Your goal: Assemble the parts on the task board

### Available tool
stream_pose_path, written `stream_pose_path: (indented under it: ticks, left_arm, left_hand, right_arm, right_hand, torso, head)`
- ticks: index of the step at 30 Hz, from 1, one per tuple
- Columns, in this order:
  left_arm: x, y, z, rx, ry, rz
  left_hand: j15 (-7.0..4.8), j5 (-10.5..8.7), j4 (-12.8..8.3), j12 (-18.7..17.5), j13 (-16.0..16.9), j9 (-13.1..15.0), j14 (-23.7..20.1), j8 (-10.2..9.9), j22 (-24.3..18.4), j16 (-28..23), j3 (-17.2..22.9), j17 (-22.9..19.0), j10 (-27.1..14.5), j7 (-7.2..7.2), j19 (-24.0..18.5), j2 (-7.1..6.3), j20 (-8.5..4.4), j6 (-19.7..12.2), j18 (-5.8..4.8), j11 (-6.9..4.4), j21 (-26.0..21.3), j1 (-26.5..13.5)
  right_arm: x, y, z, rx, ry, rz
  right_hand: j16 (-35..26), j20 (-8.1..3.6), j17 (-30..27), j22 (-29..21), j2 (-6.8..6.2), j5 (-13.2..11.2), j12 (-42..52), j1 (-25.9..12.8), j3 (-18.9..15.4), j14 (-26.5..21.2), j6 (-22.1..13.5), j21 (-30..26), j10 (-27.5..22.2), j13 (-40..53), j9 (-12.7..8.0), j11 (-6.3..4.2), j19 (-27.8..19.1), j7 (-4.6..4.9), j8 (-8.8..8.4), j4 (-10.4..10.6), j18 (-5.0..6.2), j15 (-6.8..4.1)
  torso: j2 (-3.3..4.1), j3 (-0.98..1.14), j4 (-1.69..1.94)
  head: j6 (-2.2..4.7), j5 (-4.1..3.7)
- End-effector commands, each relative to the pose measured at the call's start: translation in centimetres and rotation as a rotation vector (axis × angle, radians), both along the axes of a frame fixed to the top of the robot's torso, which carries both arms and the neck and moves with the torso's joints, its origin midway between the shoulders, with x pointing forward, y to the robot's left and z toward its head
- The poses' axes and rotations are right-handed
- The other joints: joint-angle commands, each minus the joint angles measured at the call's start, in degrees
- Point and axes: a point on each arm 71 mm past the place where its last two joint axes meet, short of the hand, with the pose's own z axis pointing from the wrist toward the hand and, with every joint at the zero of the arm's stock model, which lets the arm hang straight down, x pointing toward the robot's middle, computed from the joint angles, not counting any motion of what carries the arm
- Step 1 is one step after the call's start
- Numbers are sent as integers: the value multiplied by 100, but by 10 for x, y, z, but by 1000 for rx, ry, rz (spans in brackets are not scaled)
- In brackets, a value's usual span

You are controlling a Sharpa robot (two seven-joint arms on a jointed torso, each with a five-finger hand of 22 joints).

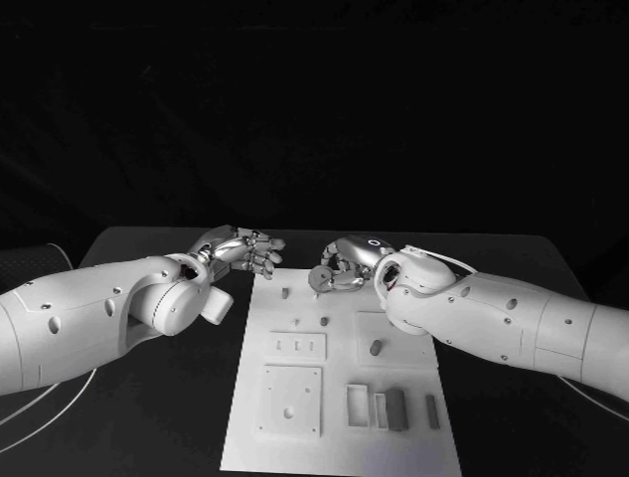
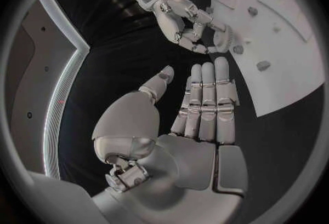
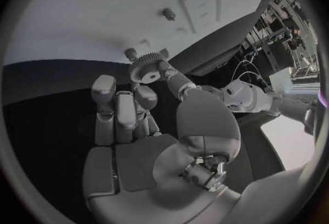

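Near edge of the white board [image 1: 400, 437]: a square raised plate [image 1: 291, 398] with a hole sits at its left, and beside it two open-topped trays, a dark block and a thin bar [image 1: 431, 410]. Further up, a smaller slotted plate [image 1: 298, 345] and a dark peg [image 1: 376, 347] on a flat square plate. Beyond those, a short peg [image 1: 324, 321] and a small stud [image 1: 287, 293] stand on the board's far part.

Right hand [image 1: 346, 264] hangs over the far edge of the board. It pinches a toothed gear [image 3: 145, 67] between thumb and fingertips; the other fingers [image 3: 104, 91] curl in beside it. In the right wrist view the gear is held just above the board surface, close to two small pegs; whether it touches them, I cannot tell.

Left hand [image 1: 239, 248] hovers over the black table [image 1: 142, 248] just off the board's far left corner. It holds nothing: fingers [image 2: 205, 98] straight and side by side, thumb spread away.
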Motion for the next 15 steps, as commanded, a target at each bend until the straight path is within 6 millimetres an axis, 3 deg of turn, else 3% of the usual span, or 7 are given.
stream_pose_path:
  ticks: [1,5,15]
  left_arm:
    - [0,-3,2,-2,-13,-3]
    - [1,-3,2,-2,-13,-3]
    - [1,-4,3,-2,-15,-4]
  left_hand:
    - [9,3,-6,-31,8,6,45,-24,6,-26,34,5,-13,18,4,-33,-11,24,56,38,-26,22]
    - [9,3,-6,-32,9,7,46,-24,7,-27,35,7,-13,18,4,-32,-11,25,56,38,-26,24]
    - [9,3,-8,-36,13,11,47,-27,9,-32,37,12,-12,20,4,-33,-10,27,55,38,-28,34]
  right_arm:
    - [-1,7,-2,-32,-15,15]
    - [-2,12,-8,-56,-18,24]
    - [-6,18,-15,-109,-53,53]
  right_hand:
    - [33,3,-5,96,-2,30,-28,30,36,-5,620,18,23,-7,161,-21,26,-125,291,14,696,-51]
    - [32,3,-9,96,1,31,-31,31,38,-6,623,17,25,-8,161,-22,26,-126,291,14,696,-52]
    - [27,2,-15,95,-17,40,-42,51,45,-1,633,17,36,-13,162,-28,30,-132,289,3,696,-58]
  torso:
    - [6,-5,18]
    - [4,3,21]
    - [-1,-8,8]
  head:
    - [0,1]
    - [-20,3]
    - [-28,35]
